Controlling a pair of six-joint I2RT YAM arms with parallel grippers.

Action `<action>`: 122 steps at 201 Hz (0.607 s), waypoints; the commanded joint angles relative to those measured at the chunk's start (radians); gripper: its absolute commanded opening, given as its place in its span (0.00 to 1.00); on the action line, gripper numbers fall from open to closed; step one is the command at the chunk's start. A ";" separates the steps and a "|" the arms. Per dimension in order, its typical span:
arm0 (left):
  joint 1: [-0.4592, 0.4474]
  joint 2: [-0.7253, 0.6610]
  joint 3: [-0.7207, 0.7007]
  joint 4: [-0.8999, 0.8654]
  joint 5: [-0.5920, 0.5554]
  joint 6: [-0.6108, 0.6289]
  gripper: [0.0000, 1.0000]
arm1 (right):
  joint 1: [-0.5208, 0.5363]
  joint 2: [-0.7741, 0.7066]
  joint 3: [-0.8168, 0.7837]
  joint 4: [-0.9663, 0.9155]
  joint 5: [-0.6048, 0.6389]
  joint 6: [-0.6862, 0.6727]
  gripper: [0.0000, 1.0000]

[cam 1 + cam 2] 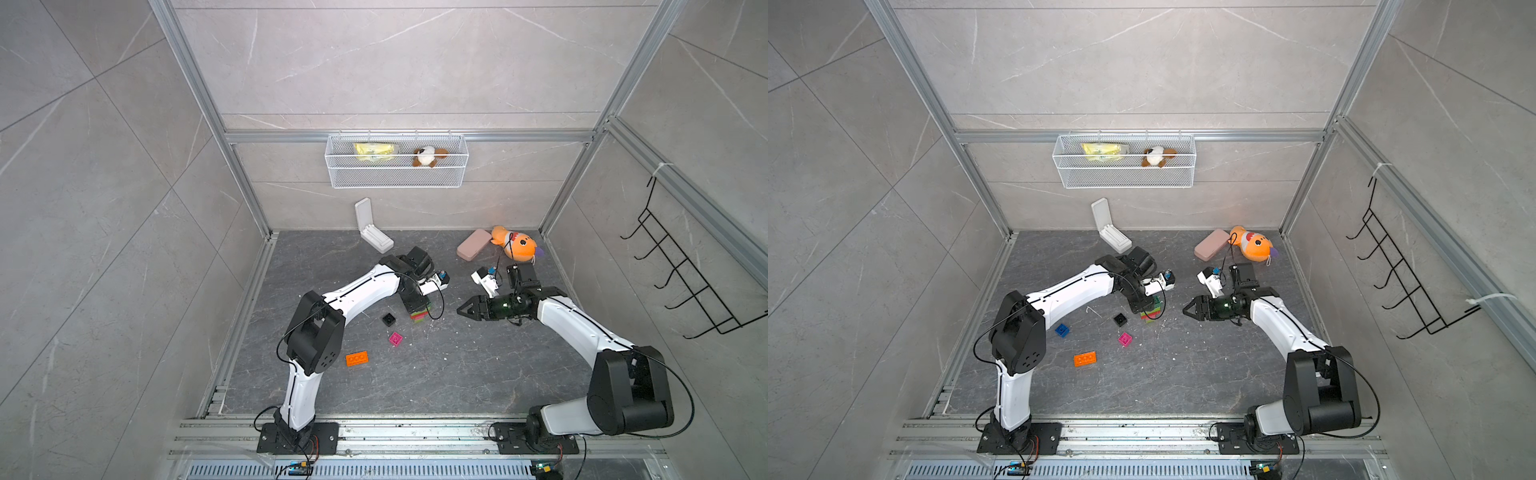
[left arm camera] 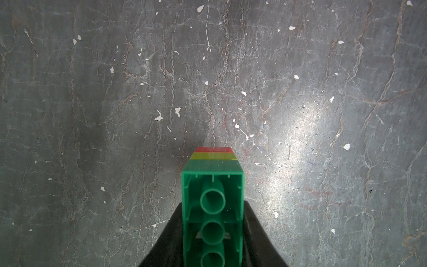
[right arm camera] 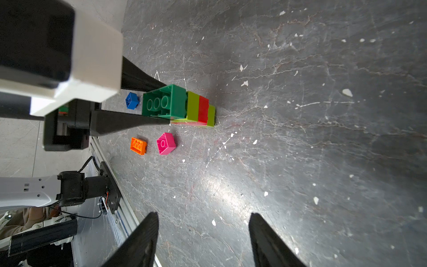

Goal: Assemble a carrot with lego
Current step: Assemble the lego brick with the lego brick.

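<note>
Left tool (image 3: 167, 103) points down, clenched on the brick stack (image 3: 196, 108); right tool (image 3: 203, 215), aimed at that stack, hangs released.

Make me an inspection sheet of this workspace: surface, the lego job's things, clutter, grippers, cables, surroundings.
Surface: dark stone-look tabletop, white flecks scattered on it.
Job's things: brick stack, dark green over lime, red, lime, its far end seemingly on the tabletop; loose black brick, pink brick, orange brick, blue brick near it.
Clutter: open white case, pink case, orange plush fish at the back.
Grippers: left gripper shut on the brick stack; right gripper open, empty.
Cables: black cable loops beside the stack; others follow the arms.
Surroundings: wire basket on the back wall holding a yellow packet and plush toy; black hook rack on the right wall.
</note>
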 commanded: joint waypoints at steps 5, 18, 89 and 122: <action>-0.009 0.005 0.036 -0.038 -0.020 -0.029 0.22 | -0.001 0.011 0.003 -0.002 0.004 0.000 0.65; -0.010 0.008 0.036 -0.039 -0.028 -0.034 0.22 | -0.001 0.012 0.003 -0.003 0.005 0.001 0.65; -0.019 0.015 0.047 -0.066 -0.045 -0.051 0.24 | 0.000 0.019 0.005 -0.001 0.004 0.000 0.65; -0.023 0.015 0.051 -0.075 -0.050 -0.060 0.25 | 0.000 0.019 0.007 -0.002 0.006 0.001 0.65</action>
